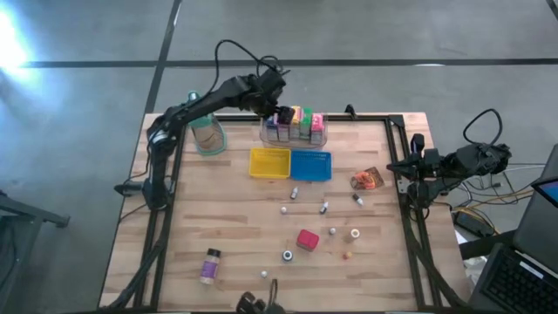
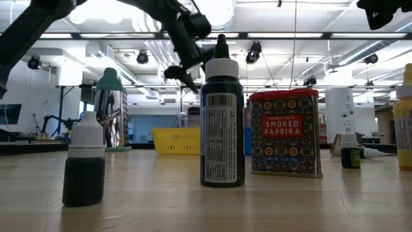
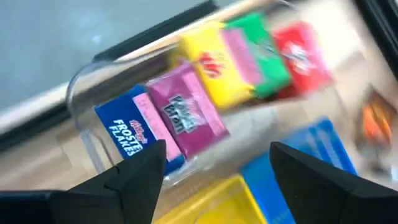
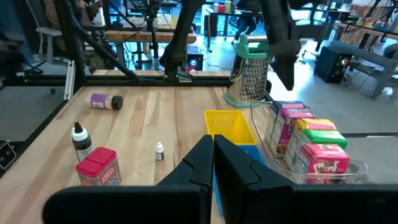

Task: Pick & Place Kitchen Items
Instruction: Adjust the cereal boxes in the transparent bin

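Cartons (image 1: 295,125) stand upright in a row inside the clear bin (image 1: 264,135) at the table's far edge, beside the yellow tray (image 1: 269,162) and blue tray (image 1: 310,165). Left gripper (image 1: 275,109) hovers over the row's left end, fingers spread, holding nothing. Right gripper (image 1: 395,166) waits closed at the right edge. Red tin (image 1: 307,240) stands, probably upright, on the wooden table (image 1: 218,218), small bottles scattered around it, a workshop room behind

Colourful cartons (image 1: 295,125) stand upright in a row, apparently inside the clear bin (image 3: 87,124); red tin (image 1: 307,240) sits nearer the front.
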